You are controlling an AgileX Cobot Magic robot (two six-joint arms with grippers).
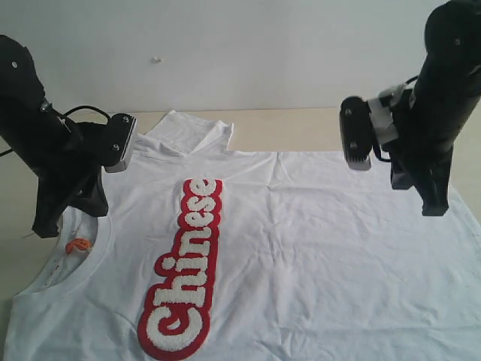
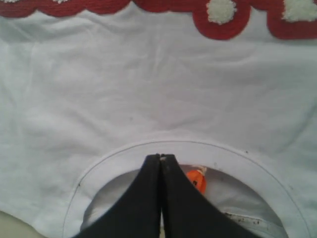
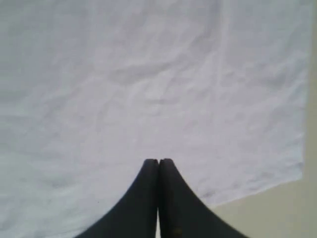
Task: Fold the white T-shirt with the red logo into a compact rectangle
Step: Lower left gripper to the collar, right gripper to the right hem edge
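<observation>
Exterior view: the white T-shirt (image 1: 316, 248) lies open on the worktop (image 1: 316, 128), red logo (image 1: 188, 271) up, no fold apparent yet, so all folding remains; left tool (image 2: 161, 156) over the collar (image 2: 237, 163) and right tool (image 3: 158, 160) near the hem (image 3: 257, 183) hover pressed together, empty.

Exterior view: we note bright, even, diffuse light, with no hard glare on the white T-shirt (image 1: 316, 248) and creases showing only as soft grey shading. Shadows are faint and soft-edged. The table (image 1: 301, 124) reads pale along its far edge. Focus is slightly soft. The right wrist view is blurrier and carries a cool bluish cast.
</observation>
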